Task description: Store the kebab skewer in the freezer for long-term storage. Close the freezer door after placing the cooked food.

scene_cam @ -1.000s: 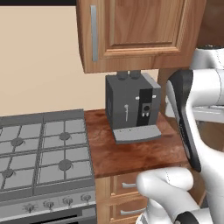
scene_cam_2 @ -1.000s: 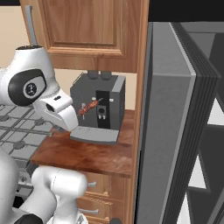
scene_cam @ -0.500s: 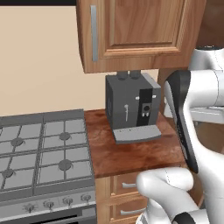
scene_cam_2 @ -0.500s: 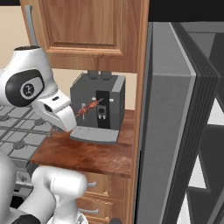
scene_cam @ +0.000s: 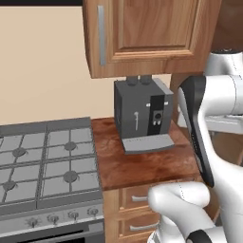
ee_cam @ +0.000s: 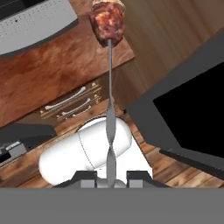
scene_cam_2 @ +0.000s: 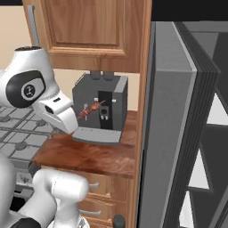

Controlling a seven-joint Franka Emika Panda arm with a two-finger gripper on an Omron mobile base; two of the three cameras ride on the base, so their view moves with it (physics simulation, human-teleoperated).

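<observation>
My gripper [ee_cam: 109, 179] is shut on the kebab skewer [ee_cam: 110, 109], a thin stick whose dark red-brown chunk [ee_cam: 107, 22] hangs at the far end. From the right base view the gripper [scene_cam_2: 79, 118] holds the skewer [scene_cam_2: 91, 108] in the air, in front of the coffee machine. The freezer door [scene_cam_2: 168, 133] stands open to the right of it as a tall grey slab. Its black dispenser panel [ee_cam: 192, 113] shows in the hand view. White freezer shelves [scene_cam_2: 217, 111] show past the door's edge.
A dark grey coffee machine [scene_cam: 141, 114] stands on the wooden counter [scene_cam: 142, 166], under a brown wall cabinet [scene_cam: 147, 33]. A grey gas stove [scene_cam: 47, 161] lies left of the counter. Drawers [ee_cam: 70, 103] sit below the counter. My own arm [scene_cam: 197, 128] blocks the right of the left base view.
The arm has turned only a little. The skewer stays in the gripper at almost the same spot before the coffee machine.
</observation>
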